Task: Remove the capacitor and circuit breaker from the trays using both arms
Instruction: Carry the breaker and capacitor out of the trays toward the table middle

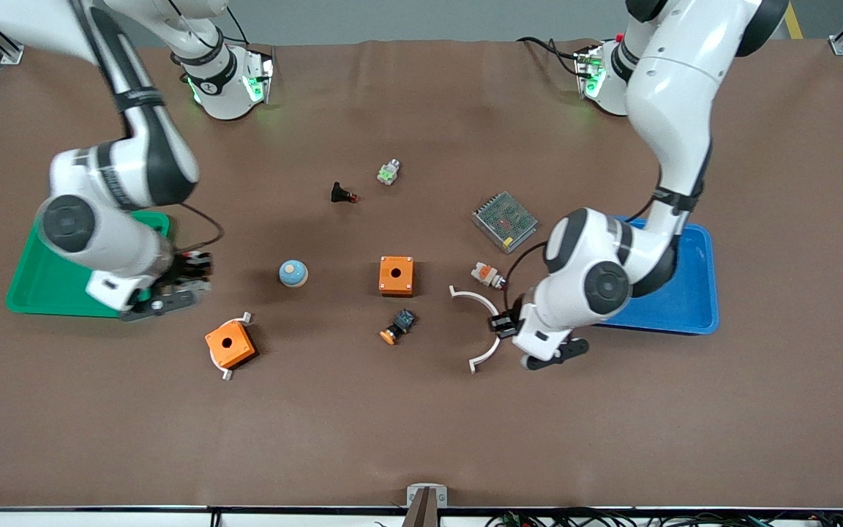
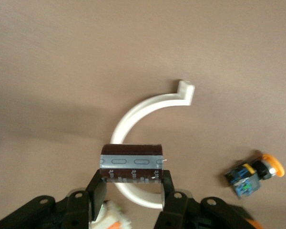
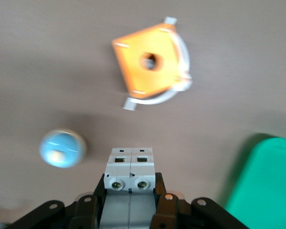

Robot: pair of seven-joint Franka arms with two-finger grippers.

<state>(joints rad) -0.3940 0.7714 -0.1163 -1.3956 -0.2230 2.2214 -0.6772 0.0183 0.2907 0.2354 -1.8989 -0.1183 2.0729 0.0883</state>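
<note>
My left gripper is shut on the capacitor, a dark brown body with a grey stripe, held crosswise between the fingers. It hangs over the white curved bracket, close to the blue tray. The capacitor shows as a small dark block in the front view. My right gripper is shut on the breaker, a light-grey block with two screw holes; red shows on it in the front view. It is over the table beside the green tray.
Two orange boxes and a blue dome stand mid-table. An orange-button part and a white-and-orange part lie by the bracket. A mesh-topped metal box, a black red-tipped part and a small white part lie nearer the bases.
</note>
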